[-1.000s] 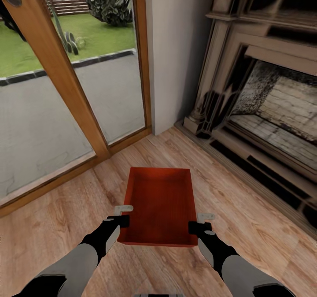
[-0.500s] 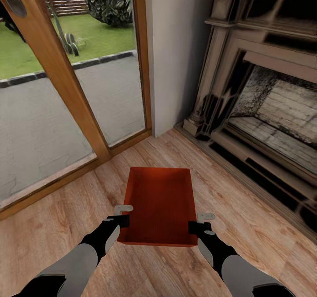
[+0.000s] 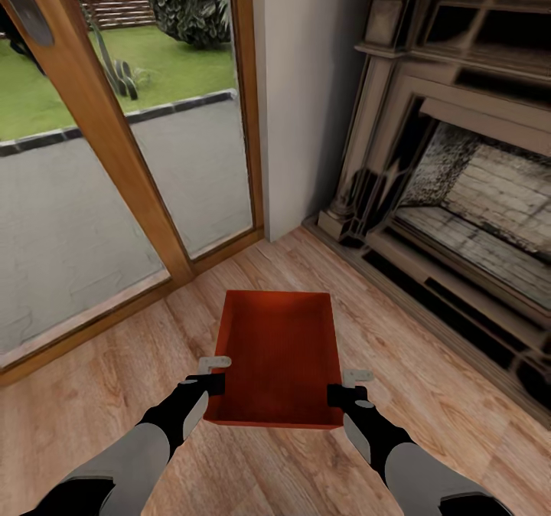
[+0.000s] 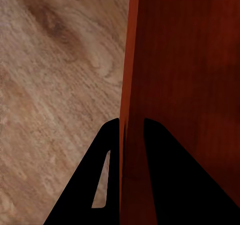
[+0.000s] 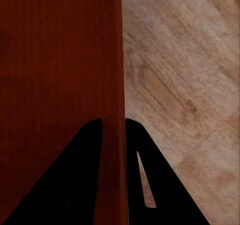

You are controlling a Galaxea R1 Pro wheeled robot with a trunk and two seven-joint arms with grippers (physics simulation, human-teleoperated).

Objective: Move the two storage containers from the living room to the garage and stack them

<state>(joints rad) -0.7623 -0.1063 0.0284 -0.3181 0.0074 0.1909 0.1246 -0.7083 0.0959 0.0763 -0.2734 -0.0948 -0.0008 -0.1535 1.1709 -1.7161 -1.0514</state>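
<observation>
Red-orange storage container (image 3: 278, 355), thin smooth walls, rectangular, open top, lower centre of frame, long axis pointing away. Left pincer (image 3: 215, 373) and right pincer (image 3: 345, 386) clamped on side walls. Grainy wood plank floor (image 3: 428, 393) beneath.

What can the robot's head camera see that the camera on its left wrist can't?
Only the head view takes in the fireplace, the glass door with grass outside, and the right gripper. Only the left wrist view shows, up close, the left gripper pinching the bin's thin wall between its fingers. Both show the red storage container and the wood floor.
</observation>
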